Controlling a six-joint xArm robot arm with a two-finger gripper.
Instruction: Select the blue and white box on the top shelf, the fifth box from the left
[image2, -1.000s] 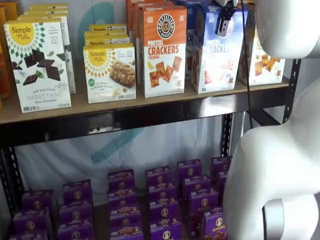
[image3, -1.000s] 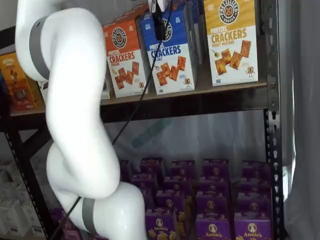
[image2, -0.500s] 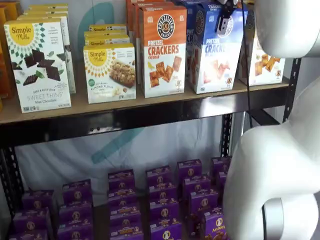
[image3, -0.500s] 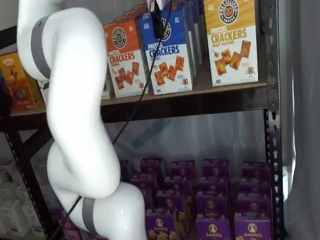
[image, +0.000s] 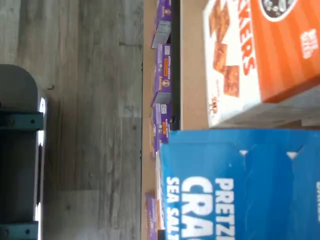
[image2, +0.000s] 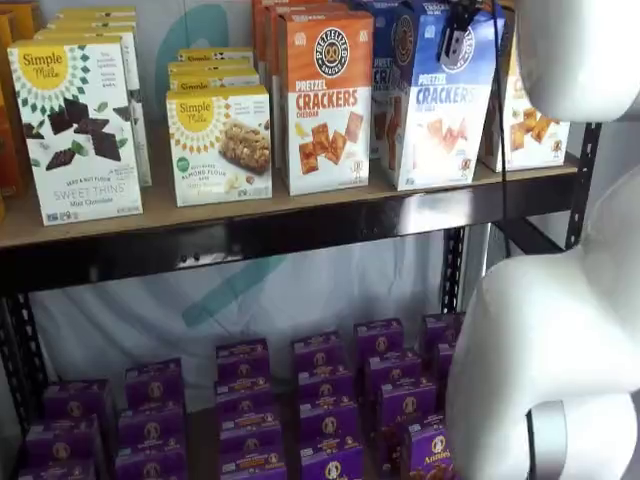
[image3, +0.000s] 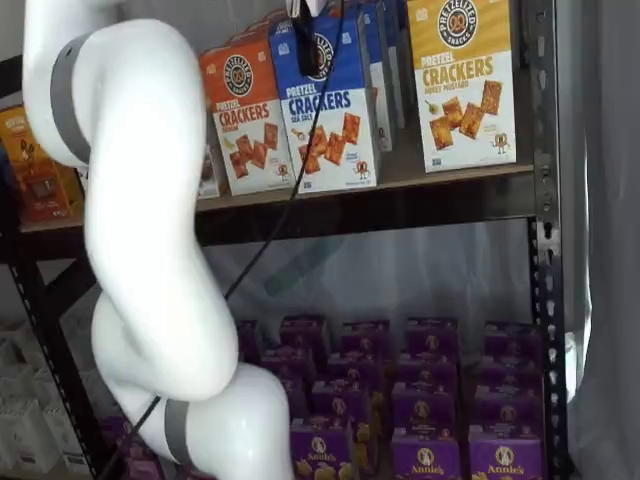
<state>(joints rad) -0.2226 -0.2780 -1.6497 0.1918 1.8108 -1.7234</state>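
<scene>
The blue and white box stands on the top shelf, drawn forward of its row and slightly tilted, in both shelf views. My gripper comes down from above with a black finger over the box's blue front; it is shut on the box's top. The gripper also shows in a shelf view with its cable beside it. In the wrist view the box's blue top flaps and "SEA SALT" text lie close under the camera.
An orange-topped Cheddar box stands right beside the blue one. A yellow-topped cracker box stands on its other side. Simple Mills boxes fill the shelf's left. Small purple boxes fill the lower level. My white arm crosses the foreground.
The blue and white box has come forward off its row with the gripper on it, toward the shelf's front edge. Its neighbours have not moved.
</scene>
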